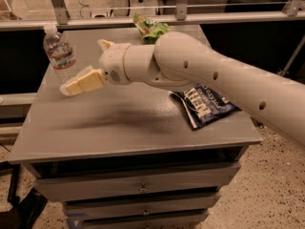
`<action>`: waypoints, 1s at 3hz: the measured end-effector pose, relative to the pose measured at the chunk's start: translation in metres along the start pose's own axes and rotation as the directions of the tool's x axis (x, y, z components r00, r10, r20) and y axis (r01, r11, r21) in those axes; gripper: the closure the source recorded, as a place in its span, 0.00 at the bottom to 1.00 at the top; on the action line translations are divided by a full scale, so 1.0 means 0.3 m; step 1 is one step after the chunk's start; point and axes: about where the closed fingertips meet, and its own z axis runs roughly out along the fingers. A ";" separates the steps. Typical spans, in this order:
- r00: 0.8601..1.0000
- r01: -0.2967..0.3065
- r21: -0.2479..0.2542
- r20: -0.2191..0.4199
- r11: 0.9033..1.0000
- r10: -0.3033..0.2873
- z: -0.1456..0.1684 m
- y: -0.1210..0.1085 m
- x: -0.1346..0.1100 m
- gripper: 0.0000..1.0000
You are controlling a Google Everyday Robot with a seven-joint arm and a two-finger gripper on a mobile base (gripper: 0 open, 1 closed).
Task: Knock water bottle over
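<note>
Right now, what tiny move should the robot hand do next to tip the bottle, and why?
Probably a short push left. The gripper hangs just right of the water bottle, by its lower half, and the bottle stands upright near the left edge of the table, so a sideways nudge should topple it.

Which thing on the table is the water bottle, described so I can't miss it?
On the grey drawer table, look to the far left corner, right by the gripper. The water bottle stands upright there, clear and ribbed with a white cap. Its neighbours, a green bag and a blue bag, lie flat.
</note>
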 end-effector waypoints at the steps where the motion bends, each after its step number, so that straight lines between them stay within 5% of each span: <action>1: 0.998 0.019 -0.012 0.063 1.000 -0.018 0.127 -0.024 -0.011 0.00; 2: 0.995 0.023 -0.029 0.096 0.999 -0.020 0.233 -0.033 -0.005 0.00; 3: 0.994 0.010 -0.051 0.112 0.999 -0.005 0.304 -0.019 0.003 0.16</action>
